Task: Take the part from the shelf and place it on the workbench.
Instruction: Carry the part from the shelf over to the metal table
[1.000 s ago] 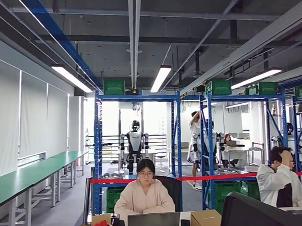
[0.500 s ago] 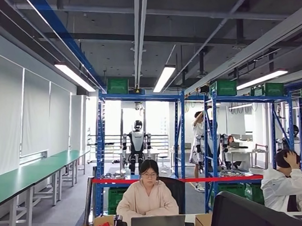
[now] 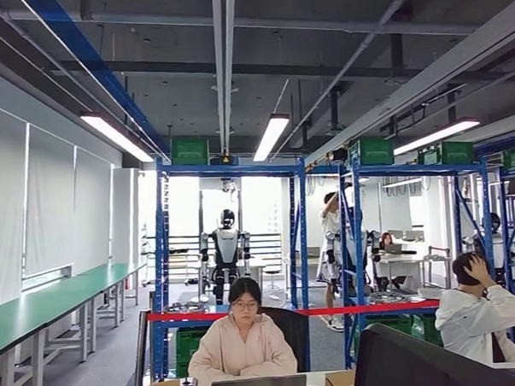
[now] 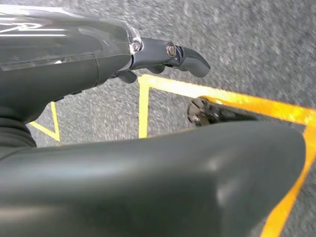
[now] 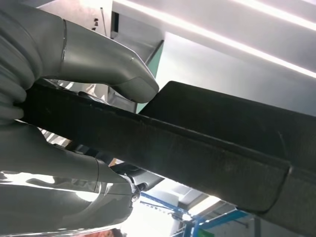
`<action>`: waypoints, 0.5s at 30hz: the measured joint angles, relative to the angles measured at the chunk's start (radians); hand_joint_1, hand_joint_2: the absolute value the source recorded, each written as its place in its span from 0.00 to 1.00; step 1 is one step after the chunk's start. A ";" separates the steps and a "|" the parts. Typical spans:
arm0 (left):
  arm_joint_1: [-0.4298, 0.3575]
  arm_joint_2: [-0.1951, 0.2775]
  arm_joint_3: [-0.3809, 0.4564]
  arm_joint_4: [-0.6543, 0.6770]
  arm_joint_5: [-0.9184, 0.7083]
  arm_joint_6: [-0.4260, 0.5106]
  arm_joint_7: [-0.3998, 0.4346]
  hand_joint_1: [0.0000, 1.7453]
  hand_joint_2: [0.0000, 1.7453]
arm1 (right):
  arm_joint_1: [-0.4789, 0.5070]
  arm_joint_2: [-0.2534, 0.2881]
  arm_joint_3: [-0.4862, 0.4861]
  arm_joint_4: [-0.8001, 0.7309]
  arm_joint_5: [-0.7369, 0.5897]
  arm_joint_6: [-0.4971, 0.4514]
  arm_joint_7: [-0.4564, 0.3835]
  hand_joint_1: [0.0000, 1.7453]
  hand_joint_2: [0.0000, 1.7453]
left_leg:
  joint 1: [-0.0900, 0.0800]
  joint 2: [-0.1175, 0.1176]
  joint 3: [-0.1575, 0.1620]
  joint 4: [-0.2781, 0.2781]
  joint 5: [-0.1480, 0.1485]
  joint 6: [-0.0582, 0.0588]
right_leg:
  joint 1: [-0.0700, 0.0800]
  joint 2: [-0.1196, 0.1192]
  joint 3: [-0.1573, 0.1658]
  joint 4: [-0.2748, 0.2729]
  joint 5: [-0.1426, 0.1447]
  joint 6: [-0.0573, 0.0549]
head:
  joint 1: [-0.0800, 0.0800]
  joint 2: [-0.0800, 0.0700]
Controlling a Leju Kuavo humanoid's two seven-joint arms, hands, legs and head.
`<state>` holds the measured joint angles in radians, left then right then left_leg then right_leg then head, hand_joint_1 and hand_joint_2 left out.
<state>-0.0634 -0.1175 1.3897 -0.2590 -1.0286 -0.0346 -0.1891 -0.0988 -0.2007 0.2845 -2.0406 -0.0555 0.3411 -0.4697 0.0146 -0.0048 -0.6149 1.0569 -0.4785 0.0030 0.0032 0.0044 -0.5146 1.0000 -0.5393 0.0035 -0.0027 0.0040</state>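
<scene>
a red barrier tape (image 3: 299,312) runs across the blue steel shelf racks (image 3: 232,245), closing the way ahead. a seated person in a pale pink top (image 3: 241,343) and a dark chair back (image 3: 430,365) stand nearer, in front. an open grey floor aisle (image 3: 113,362) runs beside the long green-topped workbench (image 3: 47,303).

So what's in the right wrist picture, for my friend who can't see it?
The right robot hand grips a long, flat black part that stretches across the picture, a grey thumb pressing on its top. Behind it are bright ceiling lights and a bit of blue shelving.
</scene>
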 joint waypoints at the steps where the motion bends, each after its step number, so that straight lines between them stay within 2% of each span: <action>1: 0.000 0.000 0.000 0.000 0.000 0.000 -0.001 0.00 1.00 | 0.000 0.000 0.001 0.000 0.000 -0.001 0.000 1.00 1.00 | -0.002 0.000 0.004 -0.008 -0.007 0.006 | 0.001 0.000 0.000 0.001 -0.003 0.005 | 0.000 0.000; 3: 0.000 0.000 0.000 0.000 0.001 -0.001 -0.005 0.00 1.00 | 0.001 -0.001 0.002 -0.001 -0.001 -0.001 0.000 1.00 1.00 | -0.002 -0.001 0.006 -0.014 -0.011 0.016 | 0.000 0.000 0.001 0.001 -0.009 0.013 | 0.000 0.000; 5: 0.000 0.000 0.000 0.000 0.002 -0.004 -0.010 0.00 1.00 | 0.001 -0.002 0.002 -0.003 -0.002 0.000 -0.001 1.00 1.00 | 0.002 -0.001 0.013 -0.018 -0.015 0.025 | -0.003 -0.001 -0.012 0.036 -0.033 0.024 | 0.000 0.000; 6: -0.001 -0.001 0.000 0.000 0.002 -0.006 -0.013 0.00 1.00 | 0.001 -0.004 0.002 -0.004 -0.003 0.000 -0.002 1.00 1.00 | 0.004 -0.001 0.018 -0.021 -0.017 0.029 | -0.005 -0.001 -0.036 0.082 -0.055 0.030 | 0.000 0.000; 8: -0.003 -0.001 0.000 0.000 0.002 -0.010 -0.018 0.00 1.00 | 0.006 -0.006 0.002 -0.004 -0.006 0.003 -0.003 1.00 1.00 | 0.005 -0.001 0.024 -0.021 -0.023 0.034 | -0.009 -0.001 -0.112 0.216 -0.101 0.039 | 0.000 0.000; 9: -0.003 -0.001 0.000 0.000 0.002 -0.010 -0.021 0.00 1.00 | 0.010 -0.007 0.002 -0.004 -0.007 0.004 -0.003 1.00 1.00 | 0.005 -0.001 0.027 -0.021 -0.027 0.035 | -0.010 -0.001 -0.148 0.267 -0.107 0.041 | 0.000 0.000; 10: -0.002 -0.002 0.000 0.000 0.002 -0.011 -0.022 0.00 1.00 | 0.013 -0.008 0.002 -0.004 -0.008 0.006 -0.003 1.00 1.00 | 0.005 -0.001 0.032 -0.021 -0.031 0.035 | -0.011 -0.001 -0.170 0.285 -0.094 0.042 | 0.000 0.000; 11: -0.002 -0.002 0.000 0.000 0.001 -0.010 -0.023 0.00 1.00 | 0.015 -0.008 0.002 -0.004 -0.009 0.007 -0.004 1.00 1.00 | 0.005 -0.002 0.039 -0.021 -0.036 0.034 | -0.011 -0.001 -0.172 0.265 -0.062 0.041 | 0.000 0.000; 13: -0.001 -0.002 0.000 0.000 0.001 -0.010 -0.024 0.00 1.00 | 0.015 -0.009 0.002 -0.004 -0.010 0.008 -0.004 1.00 1.00 | 0.005 -0.003 0.057 -0.023 -0.048 0.030 | -0.010 -0.001 -0.133 0.145 0.027 0.036 | 0.000 0.000; 14: -0.002 -0.002 0.000 0.000 0.001 -0.009 -0.024 0.00 1.00 | 0.015 -0.009 0.002 -0.004 -0.010 0.009 -0.005 1.00 1.00 | 0.004 -0.004 0.065 -0.024 -0.053 0.027 | -0.007 -0.001 -0.111 0.090 0.055 0.030 | 0.000 0.000; 15: -0.003 -0.002 0.000 0.000 0.001 -0.009 -0.024 0.00 1.00 | 0.014 -0.009 0.002 -0.004 -0.011 0.009 -0.006 1.00 1.00 | 0.003 -0.005 0.069 -0.026 -0.057 0.022 | -0.004 -0.001 -0.095 0.052 0.066 0.024 | 0.000 0.000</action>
<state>-0.0668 -0.1194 1.3899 -0.2589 -1.0277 -0.0439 -0.2135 -0.0852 -0.2098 0.2867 -2.0445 -0.0663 0.3505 -0.4753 0.0181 -0.0099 -0.5460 1.0309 -0.5350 0.0253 -0.0012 0.0037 -0.6096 1.0518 -0.4729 0.0275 -0.0029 0.0039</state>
